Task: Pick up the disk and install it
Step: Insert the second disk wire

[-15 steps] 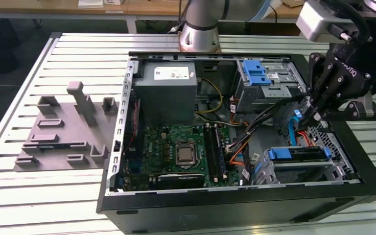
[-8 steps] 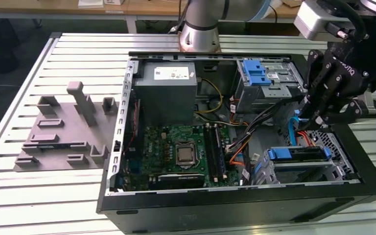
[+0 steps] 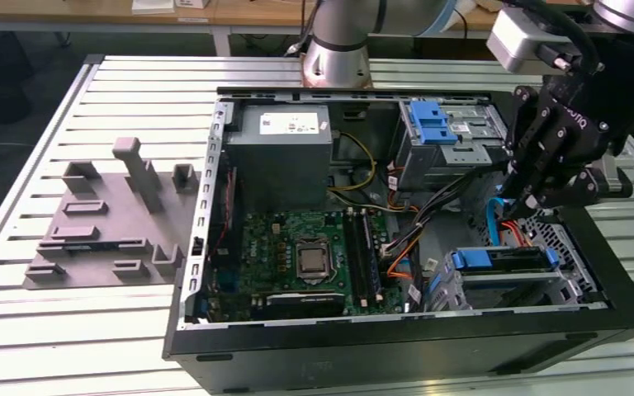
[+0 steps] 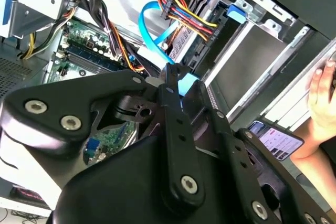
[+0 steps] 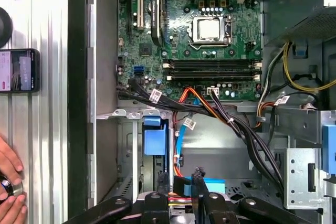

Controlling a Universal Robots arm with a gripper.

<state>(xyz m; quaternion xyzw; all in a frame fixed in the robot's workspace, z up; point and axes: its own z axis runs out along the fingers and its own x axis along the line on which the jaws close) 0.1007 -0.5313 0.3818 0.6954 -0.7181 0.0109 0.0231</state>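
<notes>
The disk (image 3: 499, 260) sits in the lower drive cage at the front corner of the open computer case (image 3: 405, 346), on the exterior view's right; its blue carrier frames the dark drive. In the first wrist view the carrier's blue end (image 5: 155, 141) shows inside the cage. My gripper (image 3: 532, 202) hangs above the cage, just behind the disk and apart from it. It is open (image 5: 180, 177), with only red, yellow and blue cables showing through the narrow gap. In the second wrist view the gripper (image 4: 186, 80) is over a light blue cable.
The case holds a green motherboard (image 3: 306, 256), a grey power-supply box (image 3: 278, 136) and an upper bay with a blue latch (image 3: 432, 124). Cable bundles (image 5: 226, 119) cross beside the cage. A grey fixture plate (image 3: 108, 223) lies on the exterior view's left. A person's hand (image 5: 10, 182) and a phone (image 5: 18, 70) rest beside the case.
</notes>
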